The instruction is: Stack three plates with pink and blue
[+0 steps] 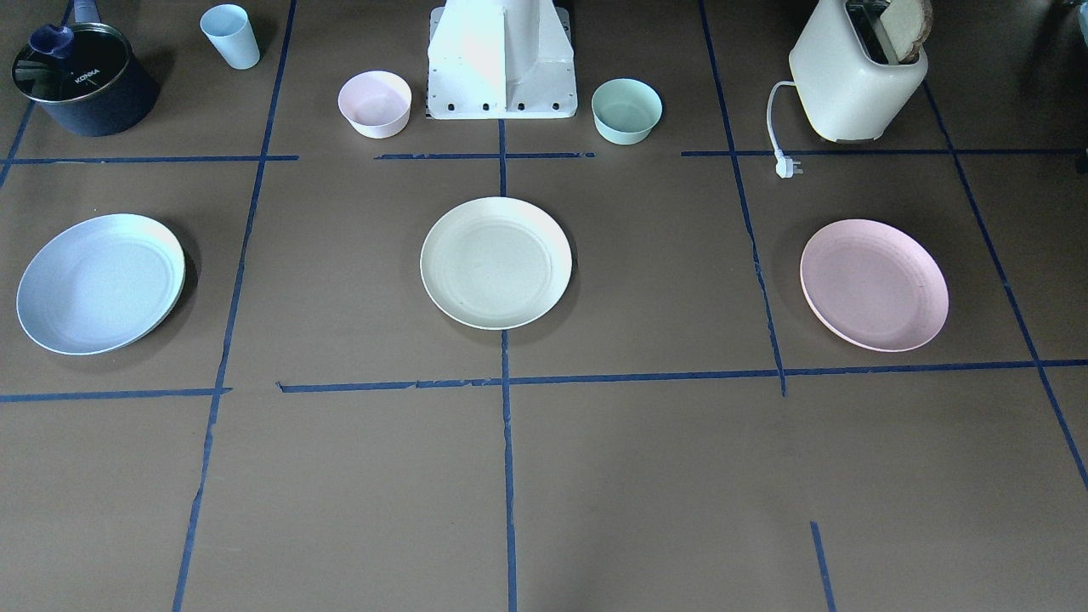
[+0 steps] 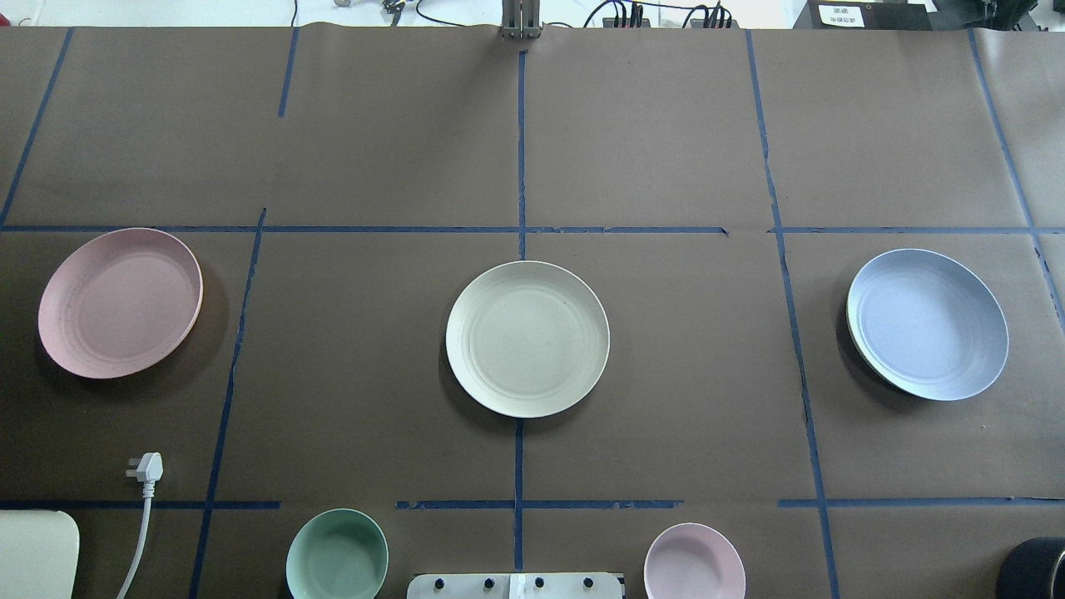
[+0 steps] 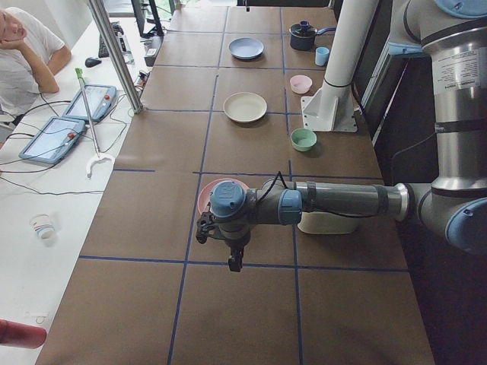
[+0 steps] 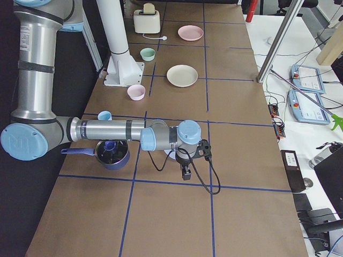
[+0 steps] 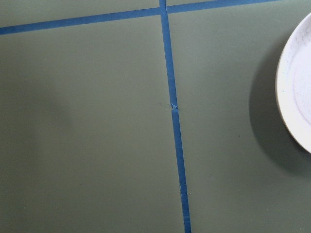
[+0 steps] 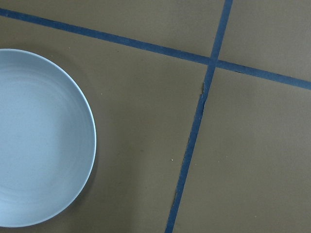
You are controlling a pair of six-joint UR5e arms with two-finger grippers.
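Three plates lie apart in a row on the brown table. The cream plate (image 1: 495, 262) (image 2: 527, 337) is in the middle. The pale pink plate (image 1: 874, 284) (image 2: 120, 301) is on my left side, and its edge shows in the left wrist view (image 5: 299, 87). The light blue plate (image 1: 100, 282) (image 2: 927, 323) is on my right side and shows in the right wrist view (image 6: 39, 141). My left gripper (image 3: 232, 262) hangs above the table beside the pink plate. My right gripper (image 4: 185, 174) hangs beside the blue plate. I cannot tell whether either is open or shut.
Along the robot's side stand a toaster (image 1: 857, 72) with its loose plug (image 1: 789, 167), a mint bowl (image 1: 626, 110), the robot base (image 1: 501, 64), a pink bowl (image 1: 375, 103), a light blue cup (image 1: 230, 36) and a dark pot (image 1: 83, 78). Blue tape lines cross the table.
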